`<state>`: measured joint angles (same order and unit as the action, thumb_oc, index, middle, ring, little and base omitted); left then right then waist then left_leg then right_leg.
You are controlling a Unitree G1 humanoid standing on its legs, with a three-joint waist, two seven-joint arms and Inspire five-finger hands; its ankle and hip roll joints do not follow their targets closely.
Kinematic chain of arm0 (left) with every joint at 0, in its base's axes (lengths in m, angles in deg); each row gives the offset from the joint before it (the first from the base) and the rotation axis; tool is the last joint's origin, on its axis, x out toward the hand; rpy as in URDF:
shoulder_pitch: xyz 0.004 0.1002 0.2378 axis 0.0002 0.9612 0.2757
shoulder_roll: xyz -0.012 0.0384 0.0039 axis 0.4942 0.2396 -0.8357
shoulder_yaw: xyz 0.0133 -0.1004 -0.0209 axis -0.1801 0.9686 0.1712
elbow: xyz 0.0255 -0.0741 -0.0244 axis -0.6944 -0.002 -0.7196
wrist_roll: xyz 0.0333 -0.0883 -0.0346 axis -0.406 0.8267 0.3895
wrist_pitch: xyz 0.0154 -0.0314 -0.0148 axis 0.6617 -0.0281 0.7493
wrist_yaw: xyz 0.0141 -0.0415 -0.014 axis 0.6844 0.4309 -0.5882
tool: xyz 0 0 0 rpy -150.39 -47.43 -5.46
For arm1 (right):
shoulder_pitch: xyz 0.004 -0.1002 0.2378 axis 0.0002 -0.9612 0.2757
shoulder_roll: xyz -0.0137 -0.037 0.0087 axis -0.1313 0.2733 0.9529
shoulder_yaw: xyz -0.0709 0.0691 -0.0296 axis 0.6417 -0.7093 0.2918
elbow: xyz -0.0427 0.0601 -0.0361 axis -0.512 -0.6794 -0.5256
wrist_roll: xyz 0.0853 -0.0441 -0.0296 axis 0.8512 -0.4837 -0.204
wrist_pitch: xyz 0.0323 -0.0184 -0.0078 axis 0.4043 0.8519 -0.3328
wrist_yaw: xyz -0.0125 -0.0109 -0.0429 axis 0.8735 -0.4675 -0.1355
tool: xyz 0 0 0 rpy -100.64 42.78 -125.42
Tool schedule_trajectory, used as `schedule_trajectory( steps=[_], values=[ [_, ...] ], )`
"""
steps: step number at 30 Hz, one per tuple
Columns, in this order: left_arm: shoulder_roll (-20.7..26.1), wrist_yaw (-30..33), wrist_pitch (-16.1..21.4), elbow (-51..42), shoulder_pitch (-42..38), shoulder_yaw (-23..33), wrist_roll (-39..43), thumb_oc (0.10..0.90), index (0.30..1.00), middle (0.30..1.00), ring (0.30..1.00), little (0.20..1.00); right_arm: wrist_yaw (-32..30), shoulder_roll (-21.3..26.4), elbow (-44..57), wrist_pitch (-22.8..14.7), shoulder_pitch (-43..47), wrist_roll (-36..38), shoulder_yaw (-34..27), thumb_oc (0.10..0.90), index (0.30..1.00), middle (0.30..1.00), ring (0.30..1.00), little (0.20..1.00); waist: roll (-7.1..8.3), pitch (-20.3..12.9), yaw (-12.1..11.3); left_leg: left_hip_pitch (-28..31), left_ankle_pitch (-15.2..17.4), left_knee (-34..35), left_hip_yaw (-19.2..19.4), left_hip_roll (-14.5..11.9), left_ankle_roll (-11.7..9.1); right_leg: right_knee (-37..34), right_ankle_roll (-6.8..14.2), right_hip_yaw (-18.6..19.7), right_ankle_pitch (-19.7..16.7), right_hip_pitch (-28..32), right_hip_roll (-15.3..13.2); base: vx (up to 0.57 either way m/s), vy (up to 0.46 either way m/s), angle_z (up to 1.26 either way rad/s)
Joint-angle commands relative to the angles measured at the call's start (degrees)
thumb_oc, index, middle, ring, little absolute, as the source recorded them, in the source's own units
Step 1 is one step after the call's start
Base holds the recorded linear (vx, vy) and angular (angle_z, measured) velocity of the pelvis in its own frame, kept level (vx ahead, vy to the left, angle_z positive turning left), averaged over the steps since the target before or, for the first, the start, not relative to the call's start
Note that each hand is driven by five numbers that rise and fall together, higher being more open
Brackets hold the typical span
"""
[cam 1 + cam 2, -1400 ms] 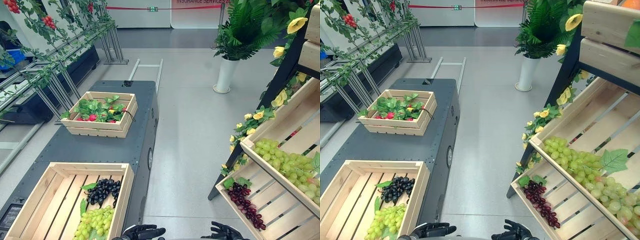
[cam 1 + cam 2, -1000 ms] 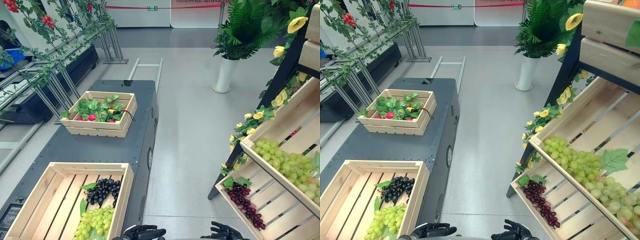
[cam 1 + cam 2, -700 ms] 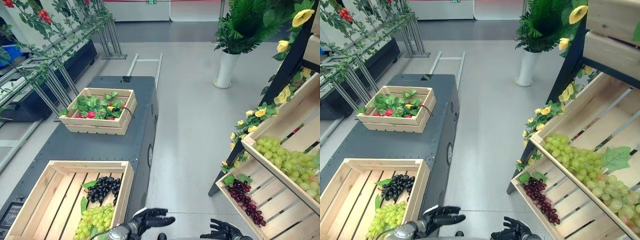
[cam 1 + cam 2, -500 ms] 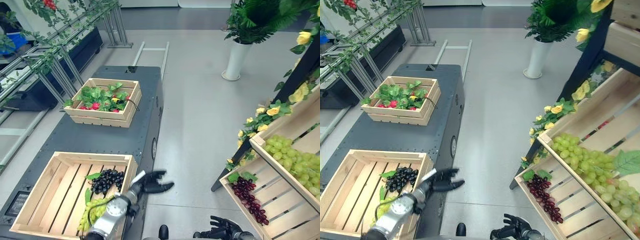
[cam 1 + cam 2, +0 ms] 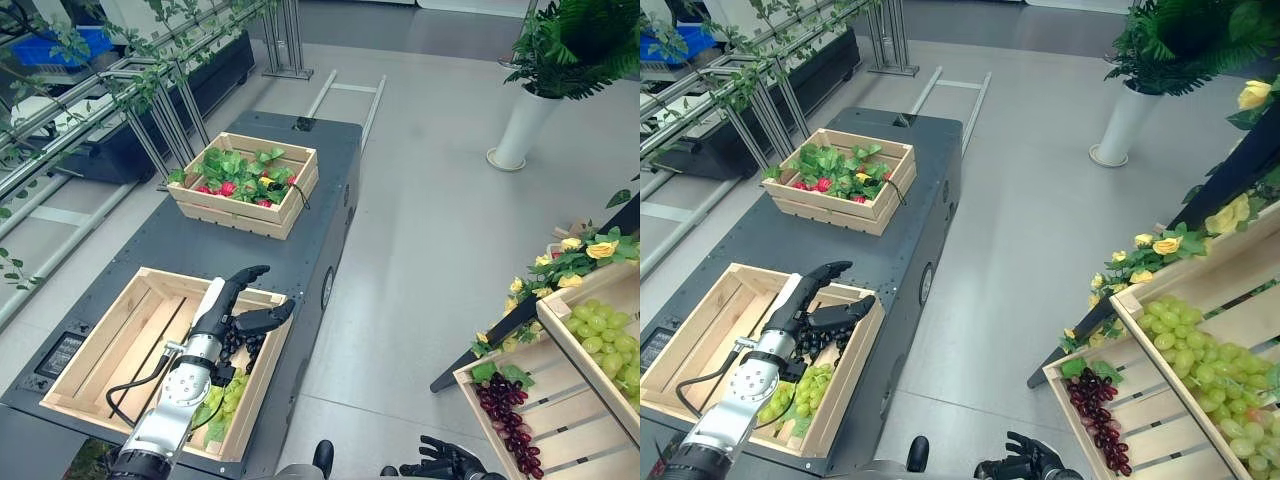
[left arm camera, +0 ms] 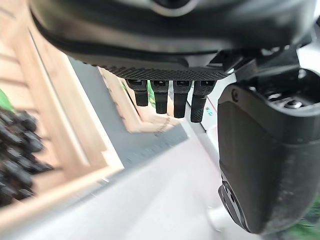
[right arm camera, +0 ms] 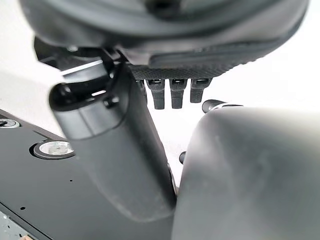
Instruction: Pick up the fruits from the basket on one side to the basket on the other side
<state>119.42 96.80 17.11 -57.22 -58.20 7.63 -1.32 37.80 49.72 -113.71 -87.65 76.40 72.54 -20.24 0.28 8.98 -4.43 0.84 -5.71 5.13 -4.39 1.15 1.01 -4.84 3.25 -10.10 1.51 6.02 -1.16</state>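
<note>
Two grape bunches wait in the near crate [image 5: 100, 345] as the left hand [image 5: 232, 312], fingers spread and empty, hovers over the dark bunch [image 5: 818, 342], needing to descend and close.

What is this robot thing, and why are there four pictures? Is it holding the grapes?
It is a walking robot with two arms and dark hands. Two pictures come from its head, looking down; two come from little cameras on its wrists, so those show its own fingers up close. Its left hand is stretched out, open, over a wooden crate on a dark grey cart. In that crate lie dark grapes and green grapes. It holds nothing yet. Its right hand waits low down, open too. Farther along the cart sits a smaller crate of leaves and red fruit. On the robot's right, slanted shelves hold more grapes.
</note>
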Motion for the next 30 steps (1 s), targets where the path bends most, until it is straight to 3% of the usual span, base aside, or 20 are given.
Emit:
schedule_trajectory(
  steps=[1, 10, 19, 27, 30],
  values=[
    [4.06, 6.0, 2.35, -2.93, -5.39, 7.81, -5.12, 0.8, 0.9, 0.9, 0.9, 0.9, 0.85, -0.55, 1.31, -2.75, -0.53, -0.54, 0.4, 0.8, 0.9, 0.9, 0.9, 0.9, 0.18, 2.04, 0.17, -0.33, 7.05, -3.91, 1.04, 2.48, 0.07, 6.46, -1.51, 0.59, 2.22, -4.45, 0.85, -0.03, 0.028, 0.04],
    [9.9, 11.9, 0.13, 3.57, -6.03, 9.08, -10.07, 0.8, 0.9, 0.9, 0.9, 0.9, 1.95, 2.41, 3.15, -4.5, 1.0, -0.01, 0.7, 0.8, 0.9, 0.9, 0.9, 0.9, -0.6, 6.24, 0.17, -4.93, 5.95, -6.58, 0.28, 2.73, -0.47, 9.2, -2.29, 0.01, 2.9, -8.17, 1.18, -0.08, 0.046, 0.07],
    [15.17, 19.42, -1.39, 12.77, -10.58, 7.11, -13.93, 0.8, 0.9, 0.9, 0.9, 0.9, 2.11, 4.86, 5.33, -7.09, 3.71, 2.97, 1.65, 0.8, 0.9, 0.9, 0.9, 0.9, -0.81, 12.72, 0.27, -13.97, 6.7, -16.42, 0.65, 3.53, -0.6, 17.9, -3.72, -0.85, 5.04, -15.55, 0.94, -0.09, 0.044, 0.06],
    [16.81, 18.62, -4.49, 17.0, -14.03, 4.01, -14.74, 0.8, 0.9, 0.9, 0.9, 0.9, 2.13, 6.28, 8.25, -8.16, 5.6, 2.53, 2.13, 0.8, 0.9, 0.9, 0.9, 0.9, -0.97, 16.31, 0.87, -19.3, 6.37, -20.38, 1.69, 3.66, -0.87, 22.26, -4.18, -0.39, 5.88, -20.22, 1.07, -0.06, 0.055, 0.01],
    [18.52, 17.58, -5.34, 19.23, -16.72, 2.52, -15.21, 0.8, 0.9, 0.9, 0.9, 0.9, 2.37, 6.87, 10.08, -7.69, 6.59, 3.44, 2.95, 0.8, 0.9, 0.9, 0.9, 0.9, -0.09, 17.75, 1.01, -21.68, 6.36, -21.75, 2.6, 3.53, -0.85, 23.6, -4.37, -0.12, 6.25, -22.13, 1.54, -0.08, 0.003, -0.03]
  ],
)
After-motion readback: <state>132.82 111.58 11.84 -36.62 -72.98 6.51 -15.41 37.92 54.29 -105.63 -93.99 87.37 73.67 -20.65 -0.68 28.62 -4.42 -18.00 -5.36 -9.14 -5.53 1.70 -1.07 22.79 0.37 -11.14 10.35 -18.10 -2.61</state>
